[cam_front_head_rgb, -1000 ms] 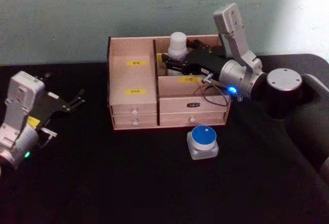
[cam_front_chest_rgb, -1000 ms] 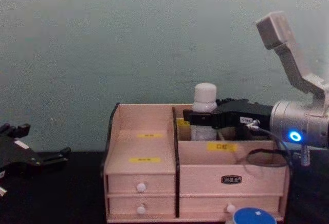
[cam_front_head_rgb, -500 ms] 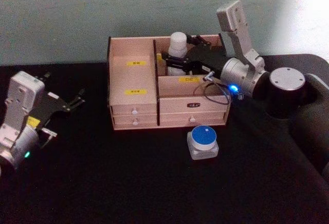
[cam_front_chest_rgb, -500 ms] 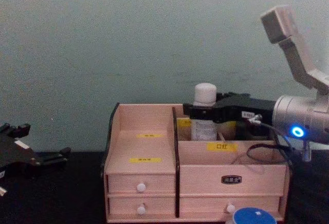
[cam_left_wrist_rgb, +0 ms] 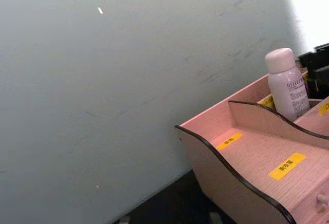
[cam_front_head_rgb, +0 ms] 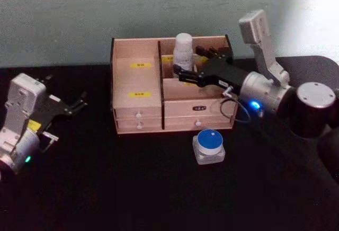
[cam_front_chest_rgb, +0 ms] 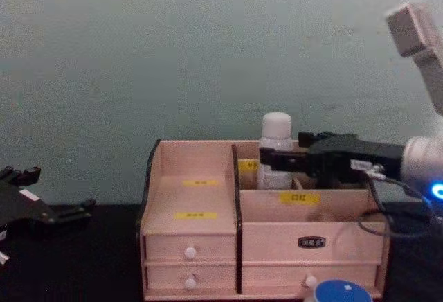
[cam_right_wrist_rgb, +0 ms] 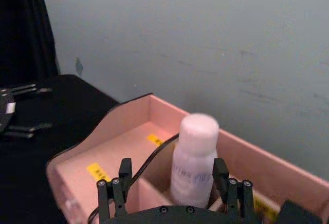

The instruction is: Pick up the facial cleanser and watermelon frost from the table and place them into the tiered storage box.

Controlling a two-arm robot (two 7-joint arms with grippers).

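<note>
A white bottle, the facial cleanser (cam_front_head_rgb: 184,48) (cam_front_chest_rgb: 275,132) (cam_left_wrist_rgb: 285,82), stands upright in the rear middle compartment of the tiered storage box (cam_front_head_rgb: 137,109) (cam_front_chest_rgb: 197,233) (cam_right_wrist_rgb: 103,152). My right gripper (cam_front_head_rgb: 192,62) (cam_front_chest_rgb: 285,149) (cam_right_wrist_rgb: 172,185) hovers open over that compartment, its fingers (cam_right_wrist_rgb: 115,185) spread on either side of the bottle (cam_right_wrist_rgb: 195,152). A small clear jar with a blue lid, the watermelon frost (cam_front_head_rgb: 209,145) (cam_front_chest_rgb: 336,291), sits on the table just in front of the box's right drawers. My left gripper (cam_front_head_rgb: 80,101) (cam_front_chest_rgb: 52,191) rests open at the far left.
The black table (cam_front_head_rgb: 132,188) has free room in front and to the left of the box. A pale wall stands close behind the box. The right arm's dark round joint (cam_front_head_rgb: 315,104) sits at the right edge.
My right arm has pulled back to the right, so its gripper now sits farther off the bottle. The bottle stays upright in its compartment. The left arm has not moved.
</note>
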